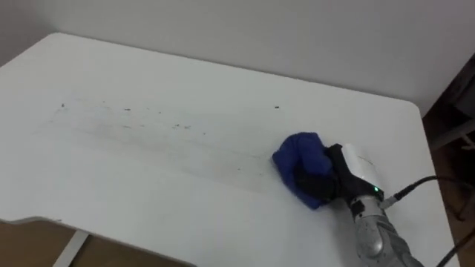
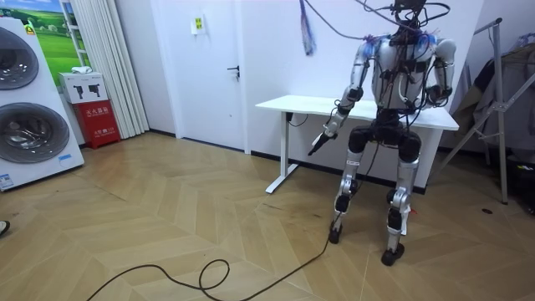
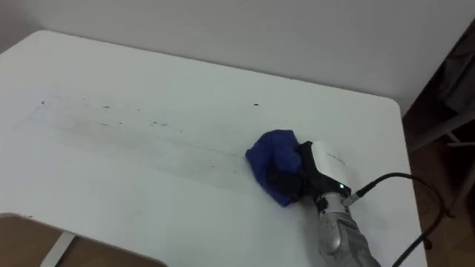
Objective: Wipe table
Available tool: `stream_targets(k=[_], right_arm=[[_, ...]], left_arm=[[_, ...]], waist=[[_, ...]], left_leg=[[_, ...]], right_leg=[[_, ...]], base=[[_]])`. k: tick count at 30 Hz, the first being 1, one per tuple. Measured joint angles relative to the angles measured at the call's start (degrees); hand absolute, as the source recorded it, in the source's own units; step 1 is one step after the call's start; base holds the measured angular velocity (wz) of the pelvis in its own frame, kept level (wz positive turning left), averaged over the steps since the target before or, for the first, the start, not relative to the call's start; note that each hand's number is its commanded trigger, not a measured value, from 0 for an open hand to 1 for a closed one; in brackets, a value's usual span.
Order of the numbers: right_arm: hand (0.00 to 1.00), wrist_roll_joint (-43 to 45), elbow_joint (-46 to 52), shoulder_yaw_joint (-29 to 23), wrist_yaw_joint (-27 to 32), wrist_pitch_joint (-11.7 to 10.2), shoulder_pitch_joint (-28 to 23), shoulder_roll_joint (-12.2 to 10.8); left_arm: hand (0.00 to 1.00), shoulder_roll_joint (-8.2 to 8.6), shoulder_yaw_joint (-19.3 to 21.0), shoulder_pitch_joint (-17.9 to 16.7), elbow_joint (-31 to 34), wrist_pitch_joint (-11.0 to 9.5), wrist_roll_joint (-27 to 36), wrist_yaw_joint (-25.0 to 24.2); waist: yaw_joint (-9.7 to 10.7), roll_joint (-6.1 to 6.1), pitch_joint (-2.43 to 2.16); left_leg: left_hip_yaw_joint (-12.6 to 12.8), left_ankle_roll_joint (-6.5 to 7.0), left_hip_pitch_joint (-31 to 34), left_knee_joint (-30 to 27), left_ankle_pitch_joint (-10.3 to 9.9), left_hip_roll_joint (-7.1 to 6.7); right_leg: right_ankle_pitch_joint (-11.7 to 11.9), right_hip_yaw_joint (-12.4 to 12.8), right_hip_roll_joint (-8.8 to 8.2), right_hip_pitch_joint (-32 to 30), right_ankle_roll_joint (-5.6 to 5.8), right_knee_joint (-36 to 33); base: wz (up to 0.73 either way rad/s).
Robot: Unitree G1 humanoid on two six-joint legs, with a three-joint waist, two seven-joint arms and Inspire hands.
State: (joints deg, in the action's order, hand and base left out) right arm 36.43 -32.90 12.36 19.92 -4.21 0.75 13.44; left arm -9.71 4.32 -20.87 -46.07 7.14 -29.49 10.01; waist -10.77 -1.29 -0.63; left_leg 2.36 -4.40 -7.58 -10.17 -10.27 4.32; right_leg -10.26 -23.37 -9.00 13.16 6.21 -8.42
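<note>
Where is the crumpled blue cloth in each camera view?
Left eye view: crumpled blue cloth, right of centre in the lower half, gripped by the right robot hand.
Right eye view: just right of centre, lower half.
Room view: cannot tell; the robot's body stands before that stretch of tabletop.
Shared landmark: the white rectangular table.

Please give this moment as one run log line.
right hand: shut on blue cloth | cloth: on table | left hand: hangs below table

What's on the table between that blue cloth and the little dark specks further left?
Nothing solid. In the left eye view, the white table between blue cloth and specks carries just faint grey smears.
</note>
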Motion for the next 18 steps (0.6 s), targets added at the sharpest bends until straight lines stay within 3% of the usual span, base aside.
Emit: stream_targets(k=[6,11,15,18], right_arm=[[1.00,-1.0,-0.2,-0.3,-0.1,0.0,-0.3,0.1],[1.00,-2.8,-0.8,-0.6,0.0,-0.8,-0.8,0.2],[1.00,-5.1,-7.8,-8.5,3.3,-1.3,-0.9,1.2],[1.00,-7.5,-13.0,-14.8,5.6,-2.0,-2.8,4.4]], left_arm=[[0.00,0.31,0.0,0.6,0.9,-0.5,0.1,0.6],[0.00,0.30,0.0,-1.9,1.1,-0.1,0.1,1.1],[0.00,-0.08,1.3,-4.4,1.0,0.0,-0.1,2.1],[0.00,-0.23,3.6,-6.2,-0.2,0.1,-2.7,2.2]], waist=[[0.0,-0.67,0.07],[1.0,-0.93,0.01],[1.6,-1.77,-0.13],[3.1,-2.25,-0.15]], left_leg=[[0.8,0.29,-0.1,0.5,-0.2,-0.06],[0.5,0.33,-0.7,0.3,-0.2,-0.11],[-0.3,0.39,-1.3,0.3,-0.3,-0.30],[-1.2,0.67,-1.8,0.3,-0.5,-0.75]], right_leg=[[-0.1,2.5,0.12,-0.3,-0.16,-0.2],[-0.1,2.4,0.14,-0.1,-0.17,-0.3],[-0.1,0.3,-0.01,1.1,-0.15,-0.2],[-0.3,-1.2,-0.43,2.6,0.27,-0.2]], base=[[-0.08],[0.02],[0.14],[0.21]])
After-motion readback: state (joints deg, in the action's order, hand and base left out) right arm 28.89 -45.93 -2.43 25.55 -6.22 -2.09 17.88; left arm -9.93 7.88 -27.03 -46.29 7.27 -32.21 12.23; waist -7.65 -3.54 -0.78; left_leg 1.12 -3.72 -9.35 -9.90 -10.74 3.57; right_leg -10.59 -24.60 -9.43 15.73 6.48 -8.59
